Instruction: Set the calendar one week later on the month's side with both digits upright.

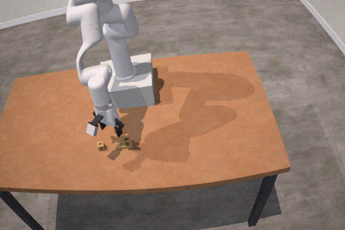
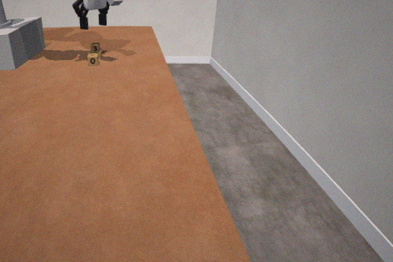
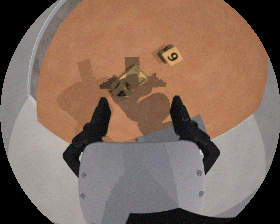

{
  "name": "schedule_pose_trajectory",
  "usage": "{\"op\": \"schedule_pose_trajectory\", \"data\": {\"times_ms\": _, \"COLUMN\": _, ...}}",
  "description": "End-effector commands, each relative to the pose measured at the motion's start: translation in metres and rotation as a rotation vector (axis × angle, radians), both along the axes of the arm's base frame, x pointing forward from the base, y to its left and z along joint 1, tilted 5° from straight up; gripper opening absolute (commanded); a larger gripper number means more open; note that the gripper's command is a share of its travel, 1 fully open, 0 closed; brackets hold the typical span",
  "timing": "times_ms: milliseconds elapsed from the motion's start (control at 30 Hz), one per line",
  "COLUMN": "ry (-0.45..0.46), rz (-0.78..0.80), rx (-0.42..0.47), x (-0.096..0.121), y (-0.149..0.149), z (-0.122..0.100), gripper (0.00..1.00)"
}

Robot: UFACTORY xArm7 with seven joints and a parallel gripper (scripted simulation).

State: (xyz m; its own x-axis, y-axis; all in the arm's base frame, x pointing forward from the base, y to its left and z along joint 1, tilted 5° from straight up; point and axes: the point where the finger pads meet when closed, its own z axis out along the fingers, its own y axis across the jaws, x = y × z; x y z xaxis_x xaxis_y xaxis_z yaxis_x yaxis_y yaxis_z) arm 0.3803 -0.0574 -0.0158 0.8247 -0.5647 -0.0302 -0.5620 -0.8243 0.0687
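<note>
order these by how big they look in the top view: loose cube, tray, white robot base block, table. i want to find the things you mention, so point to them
1. table (image 1: pixel 226 144) (image 2: pixel 125 147) (image 3: pixel 210 30)
2. white robot base block (image 1: pixel 133 97) (image 2: pixel 29 41)
3. tray (image 1: pixel 119 146) (image 3: pixel 141 76)
4. loose cube (image 1: pixel 101 145) (image 2: pixel 93 60) (image 3: pixel 173 56)
</note>
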Motion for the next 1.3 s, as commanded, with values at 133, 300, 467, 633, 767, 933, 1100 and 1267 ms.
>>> {"op": "schedule_pose_trajectory", "data": {"times_ms": 133, "ry": -0.017, "rz": -0.271, "rx": -0.029, "x": 0.003, "y": -0.022, "z": -0.001, "gripper": 1.00}}
{"op": "schedule_pose_trajectory", "data": {"times_ms": 300, "ry": -0.025, "rz": -0.434, "rx": -0.040, "x": 0.003, "y": -0.036, "z": -0.003, "gripper": 1.00}}
{"op": "schedule_pose_trajectory", "data": {"times_ms": 467, "ry": -0.030, "rz": -0.524, "rx": -0.046, "x": 0.003, "y": -0.044, "z": -0.003, "gripper": 1.00}}
{"op": "schedule_pose_trajectory", "data": {"times_ms": 633, "ry": -0.041, "rz": -0.716, "rx": -0.061, "x": 0.002, "y": -0.061, "z": -0.004, "gripper": 1.00}}
{"op": "schedule_pose_trajectory", "data": {"times_ms": 767, "ry": -0.047, "rz": -0.823, "rx": -0.069, "x": 0.002, "y": -0.071, "z": -0.005, "gripper": 1.00}}
{"op": "schedule_pose_trajectory", "data": {"times_ms": 933, "ry": -0.051, "rz": -0.872, "rx": -0.073, "x": 0.001, "y": -0.075, "z": -0.005, "gripper": 0.49}}
{"op": "schedule_pose_trajectory", "data": {"times_ms": 1100, "ry": -0.051, "rz": -0.872, "rx": -0.073, "x": 0.001, "y": -0.075, "z": -0.005, "gripper": 0.49}}
{"op": "schedule_pose_trajectory", "data": {"times_ms": 1267, "ry": -0.051, "rz": -0.872, "rx": -0.073, "x": 0.001, "y": -0.075, "z": -0.005, "gripper": 0.49}}
